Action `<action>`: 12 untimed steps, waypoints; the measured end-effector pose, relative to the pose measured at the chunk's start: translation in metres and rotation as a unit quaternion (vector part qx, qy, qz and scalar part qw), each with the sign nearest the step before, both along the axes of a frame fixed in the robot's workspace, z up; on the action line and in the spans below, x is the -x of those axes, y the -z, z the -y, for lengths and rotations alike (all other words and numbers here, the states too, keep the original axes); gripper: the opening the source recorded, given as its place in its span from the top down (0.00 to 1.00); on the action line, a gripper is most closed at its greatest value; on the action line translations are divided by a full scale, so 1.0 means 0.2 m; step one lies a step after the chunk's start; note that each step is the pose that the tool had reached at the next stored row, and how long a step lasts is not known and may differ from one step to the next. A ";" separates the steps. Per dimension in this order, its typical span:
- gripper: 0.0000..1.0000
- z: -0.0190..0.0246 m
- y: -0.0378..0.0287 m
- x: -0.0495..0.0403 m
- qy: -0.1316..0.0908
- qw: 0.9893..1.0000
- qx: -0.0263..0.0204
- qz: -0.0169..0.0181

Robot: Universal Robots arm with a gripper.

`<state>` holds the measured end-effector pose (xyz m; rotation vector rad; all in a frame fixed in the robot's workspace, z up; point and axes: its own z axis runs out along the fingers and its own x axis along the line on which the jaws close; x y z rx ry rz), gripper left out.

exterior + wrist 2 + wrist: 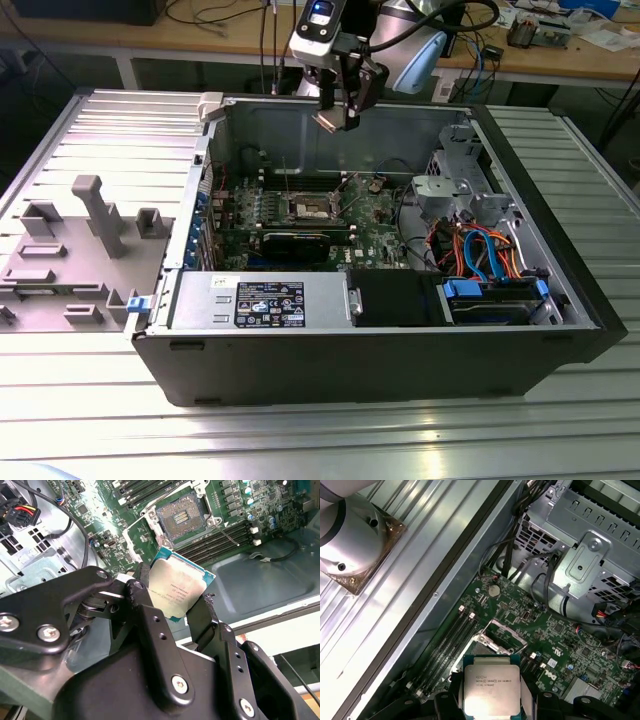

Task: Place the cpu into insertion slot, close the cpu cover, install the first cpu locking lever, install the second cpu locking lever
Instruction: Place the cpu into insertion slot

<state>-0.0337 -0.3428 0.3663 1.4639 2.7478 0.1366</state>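
Hiding lower edge of cpu [177,591]: jaws.

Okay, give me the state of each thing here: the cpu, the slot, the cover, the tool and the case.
tool: shut on the cpu.
cpu: held up in the air, not seated.
insertion slot: empty, contacts exposed.
cpu cover: open, not down over the insertion slot.
computer case: side panel off, inside exposed.

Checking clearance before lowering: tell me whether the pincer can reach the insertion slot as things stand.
Probably yes. The pincer, shut on the cpu, hangs above the open case; the insertion slot lies uncovered on the motherboard, and nothing visible stands between them.
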 end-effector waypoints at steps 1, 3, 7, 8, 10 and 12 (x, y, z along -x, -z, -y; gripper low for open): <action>0.46 0.000 0.000 0.000 0.001 1.000 0.000 0.000; 0.46 0.000 0.000 0.000 0.002 1.000 0.000 0.000; 0.46 0.000 0.000 0.000 0.002 1.000 0.000 0.000; 0.46 0.000 0.000 0.000 0.002 1.000 0.000 0.000; 0.46 0.000 0.000 0.000 0.002 1.000 0.000 0.000; 0.46 0.000 0.000 0.000 0.002 1.000 0.000 0.000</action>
